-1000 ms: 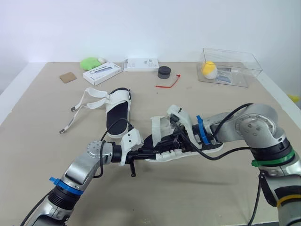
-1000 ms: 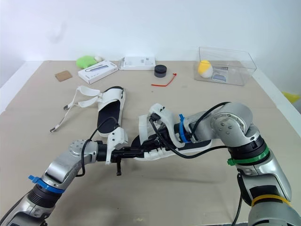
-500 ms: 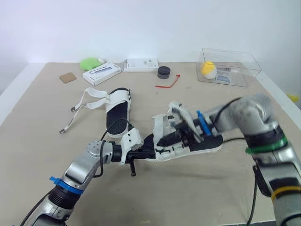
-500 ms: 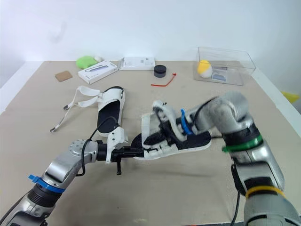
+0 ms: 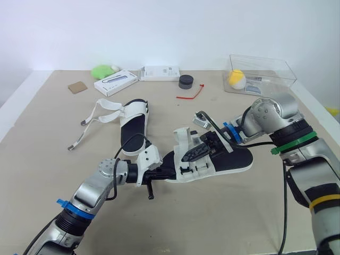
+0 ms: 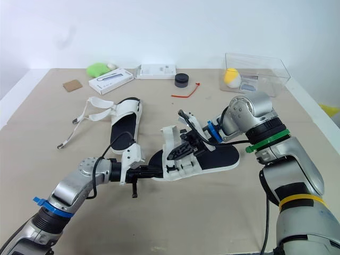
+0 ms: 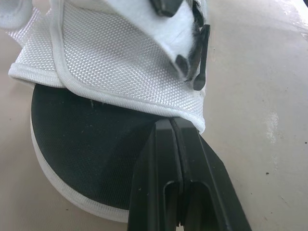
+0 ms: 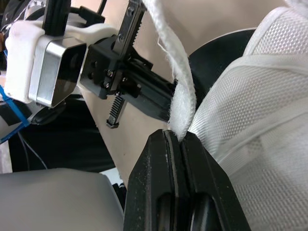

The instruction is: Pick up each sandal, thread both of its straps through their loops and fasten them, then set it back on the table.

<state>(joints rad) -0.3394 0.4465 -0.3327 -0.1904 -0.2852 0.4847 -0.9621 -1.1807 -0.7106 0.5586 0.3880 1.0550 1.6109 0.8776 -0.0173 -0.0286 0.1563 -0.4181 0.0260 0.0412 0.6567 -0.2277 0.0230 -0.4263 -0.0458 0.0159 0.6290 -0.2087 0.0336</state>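
A white sandal with a black insole [image 5: 226,159] lies mid-table, its mesh upper [image 7: 120,62] standing up. My left gripper [image 5: 170,171] is shut on the sandal's near-left edge, its fingers [image 7: 163,144] pinched together under the mesh. My right gripper [image 5: 191,154] is shut on the sandal's white strap [image 8: 182,86], holding it just above the upper. The second sandal [image 5: 133,125] lies further back on the left, with both straps [image 5: 93,119] loose and spread out over the table.
Along the far edge are a green object [image 5: 101,70], two white boxes [image 5: 115,82] [image 5: 159,73], a black round lid [image 5: 185,81] and a red tie [image 5: 191,93]. A clear box [image 5: 260,74] holding a yellow ball stands far right. A cardboard scrap [image 5: 76,87] lies far left.
My right gripper has moved only slightly and closed on the strap, and the sandal's upper stands about as it did before. The left arm has stayed put.
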